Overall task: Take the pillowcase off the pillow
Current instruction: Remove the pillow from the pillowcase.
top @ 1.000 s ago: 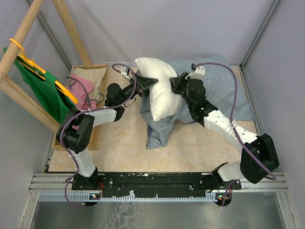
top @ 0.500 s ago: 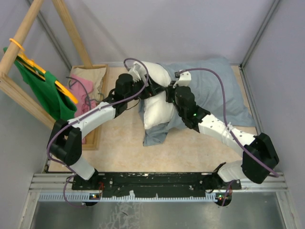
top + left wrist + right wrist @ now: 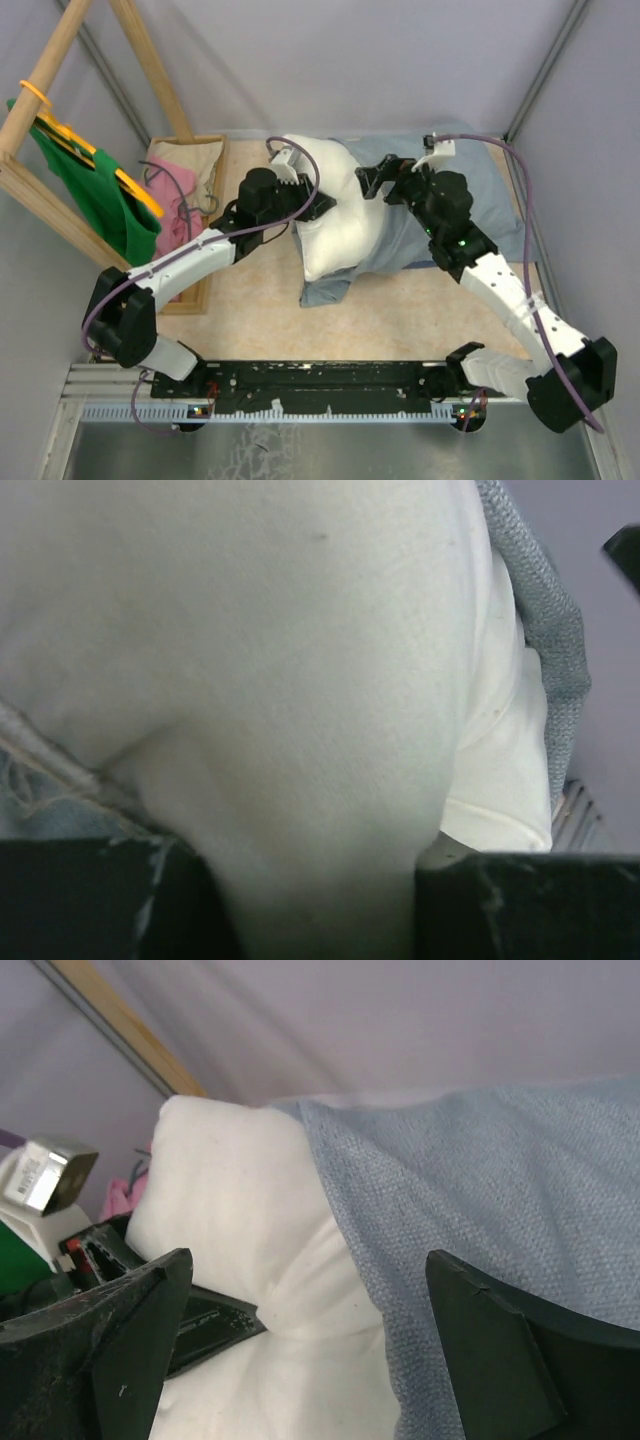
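Observation:
The white pillow (image 3: 335, 215) lies at the middle back of the table, its left half bare. The pillowcase (image 3: 480, 190), showing its blue-grey inside, still covers the right half, and a corner trails out at the front (image 3: 325, 290). My left gripper (image 3: 318, 205) is shut on a fold of the pillow (image 3: 300, 680), which bulges between its black fingers (image 3: 90, 900); the pillowcase edge (image 3: 545, 630) runs along the right. My right gripper (image 3: 375, 180) hovers open over the seam where the pillow (image 3: 230, 1220) meets the pillowcase (image 3: 480, 1200), holding nothing (image 3: 310, 1350).
A wooden frame (image 3: 60, 60) stands at the left with a green cloth (image 3: 95, 195) on a yellow hanger. A pink cloth (image 3: 175, 190) lies in a shallow wooden tray (image 3: 205, 150) beside it. Grey walls close in behind and to the right.
My right gripper has opened, let go and pulled back to the right. My left gripper has closed on the pillow's left side. The pillow has settled lower and flatter.

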`<action>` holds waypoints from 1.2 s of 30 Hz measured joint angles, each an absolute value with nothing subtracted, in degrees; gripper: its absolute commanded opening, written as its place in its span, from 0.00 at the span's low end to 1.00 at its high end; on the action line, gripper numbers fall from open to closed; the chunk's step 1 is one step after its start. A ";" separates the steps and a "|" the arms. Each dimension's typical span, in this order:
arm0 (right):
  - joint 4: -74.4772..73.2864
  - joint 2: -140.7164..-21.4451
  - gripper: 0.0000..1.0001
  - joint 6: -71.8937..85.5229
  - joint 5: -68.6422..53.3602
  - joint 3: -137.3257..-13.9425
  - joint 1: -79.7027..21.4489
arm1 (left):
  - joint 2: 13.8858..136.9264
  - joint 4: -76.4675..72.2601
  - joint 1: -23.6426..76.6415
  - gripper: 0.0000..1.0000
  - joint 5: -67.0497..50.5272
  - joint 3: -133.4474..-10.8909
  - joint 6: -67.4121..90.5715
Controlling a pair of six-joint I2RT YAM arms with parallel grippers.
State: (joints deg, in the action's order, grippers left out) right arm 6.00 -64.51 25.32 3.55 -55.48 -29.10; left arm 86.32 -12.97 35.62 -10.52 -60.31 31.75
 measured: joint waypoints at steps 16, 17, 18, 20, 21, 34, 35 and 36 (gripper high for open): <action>1.91 -71.02 0.75 23.18 -1.76 -61.69 -27.46 | 85.06 15.18 32.40 0.00 -32.82 -76.01 -10.22; 1.74 -71.42 0.68 23.07 -1.80 -62.24 -27.46 | 85.03 15.86 32.34 0.00 -33.01 -76.12 -11.03; 1.26 -71.64 0.61 23.05 -1.67 -62.78 -27.49 | 85.01 16.73 32.21 0.00 -33.21 -76.12 -11.92; 0.80 -71.77 0.50 22.70 -0.75 -63.16 -27.46 | 84.73 17.91 32.14 0.00 -33.30 -75.75 -13.04; 0.45 -71.77 0.47 22.55 -0.12 -63.16 -27.44 | 84.18 18.31 32.14 0.00 -33.12 -75.13 -13.58; 4.45 -67.83 0.05 38.83 -7.16 -46.76 -4.29 | 77.30 14.31 33.87 0.00 -14.96 -69.80 -11.09; 4.91 -67.83 0.12 39.44 -7.84 -46.48 -4.25 | 77.32 14.04 34.04 0.00 -13.02 -69.80 -10.22; 5.32 -67.83 0.25 39.88 -8.71 -46.48 -4.25 | 77.38 13.82 34.04 0.00 -11.09 -69.84 -9.34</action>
